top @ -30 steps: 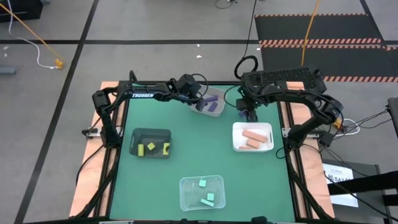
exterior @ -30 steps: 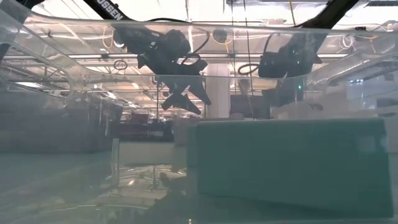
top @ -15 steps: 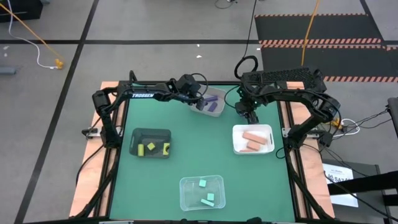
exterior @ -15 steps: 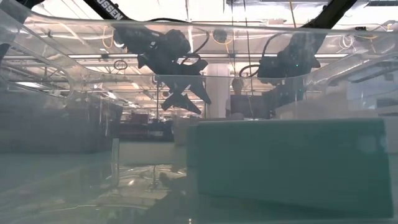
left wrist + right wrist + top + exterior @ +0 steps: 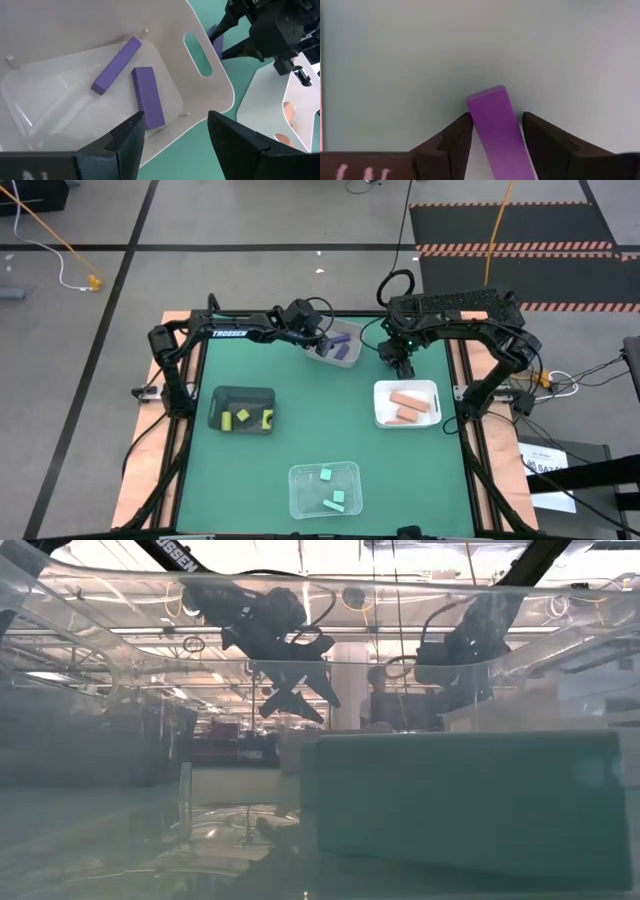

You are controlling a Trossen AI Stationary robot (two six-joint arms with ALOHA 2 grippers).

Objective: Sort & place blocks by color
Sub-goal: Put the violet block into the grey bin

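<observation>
Right tool [image 5: 496,131] is closing around a purple block [image 5: 497,130], not clearly clenched yet; next it must lift it toward the tray of purple blocks, where left tool [image 5: 175,132] waits released.

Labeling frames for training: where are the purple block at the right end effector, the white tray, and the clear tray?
purple block [image 5: 495,130]: right wrist view, top face.
white tray [image 5: 380,402]: high view, left rim.
clear tray [image 5: 305,476]: high view, bare floor.

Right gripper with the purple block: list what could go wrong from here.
1. The purple block sits skewed between the right gripper's jaws, with gaps on both sides; it could twist or slip.
2. The left gripper hovers open over the tray of purple blocks, so delivering there risks the arms colliding.
</observation>
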